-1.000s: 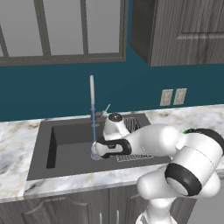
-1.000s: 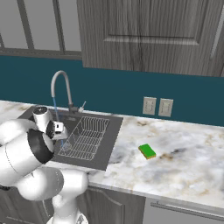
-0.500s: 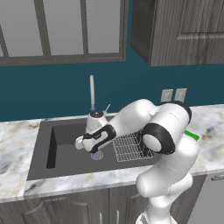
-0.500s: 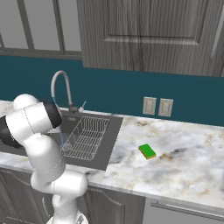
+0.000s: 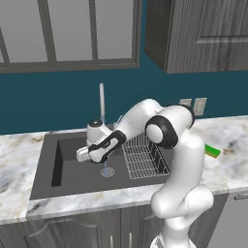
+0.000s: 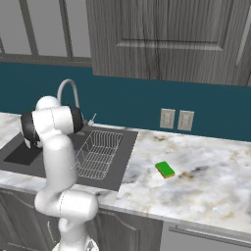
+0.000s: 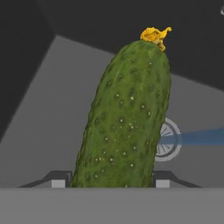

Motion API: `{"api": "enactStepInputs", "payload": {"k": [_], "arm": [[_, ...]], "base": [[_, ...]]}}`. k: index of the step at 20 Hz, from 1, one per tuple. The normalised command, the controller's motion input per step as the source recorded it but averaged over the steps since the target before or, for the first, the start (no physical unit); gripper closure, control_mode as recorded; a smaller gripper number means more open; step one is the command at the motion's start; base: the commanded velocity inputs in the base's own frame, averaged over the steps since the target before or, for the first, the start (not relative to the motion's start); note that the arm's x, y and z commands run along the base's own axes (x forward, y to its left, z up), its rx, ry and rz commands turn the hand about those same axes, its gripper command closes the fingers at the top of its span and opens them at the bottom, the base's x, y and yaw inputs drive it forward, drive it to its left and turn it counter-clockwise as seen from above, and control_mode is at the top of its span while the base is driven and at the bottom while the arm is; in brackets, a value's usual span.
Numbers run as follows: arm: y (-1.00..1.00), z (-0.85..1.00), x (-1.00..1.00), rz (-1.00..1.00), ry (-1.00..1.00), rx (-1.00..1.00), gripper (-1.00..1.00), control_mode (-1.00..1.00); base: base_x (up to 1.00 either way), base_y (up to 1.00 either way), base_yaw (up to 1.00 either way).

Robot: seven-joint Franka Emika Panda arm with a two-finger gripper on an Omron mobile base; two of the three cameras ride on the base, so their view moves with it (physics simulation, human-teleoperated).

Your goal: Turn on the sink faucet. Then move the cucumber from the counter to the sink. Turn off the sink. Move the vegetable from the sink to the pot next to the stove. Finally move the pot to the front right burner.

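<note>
At the left of the left base view lies the counter (image 5: pixel 14 160), and next to it the sink (image 5: pixel 53 167), a dark basin with a silver drain (image 5: pixel 107 171) on its floor. The gripper (image 5: pixel 82 154) hangs over the left half of this basin, low inside it, probably because the vegetable should go down into the sink and not fall from a height. In the hand view the cucumber (image 7: pixel 127 118) stands between the two finger tips and points away from the hand, with its yellow end on top; the jaws are clenched on its lower part, one on each side. Behind it, a thin blue stream of water (image 5: pixel 103 164) runs from the sink faucet (image 5: pixel 101 100) to the drain, so the faucet seems to be on. Further right sits the wire rack (image 5: pixel 145 155), then a green sponge (image 5: pixel 211 151) on the counter.
</note>
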Motion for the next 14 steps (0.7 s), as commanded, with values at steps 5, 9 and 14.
{"api": "enactStepInputs", "payload": {"k": [5,9,14], "arm": [[0.16,-0.25,0.52,-0.03,0.11,-0.04,1.00,-1.00],[0.11,-0.35,0.42,-0.04,0.09,-0.04,1.00,-1.00],[0.06,-0.40,0.37,-0.02,0.10,-0.01,1.00,-1.00]], "base": [[0.00,0.00,0.00],[0.00,0.00,0.00],[0.00,0.00,0.00]]}}
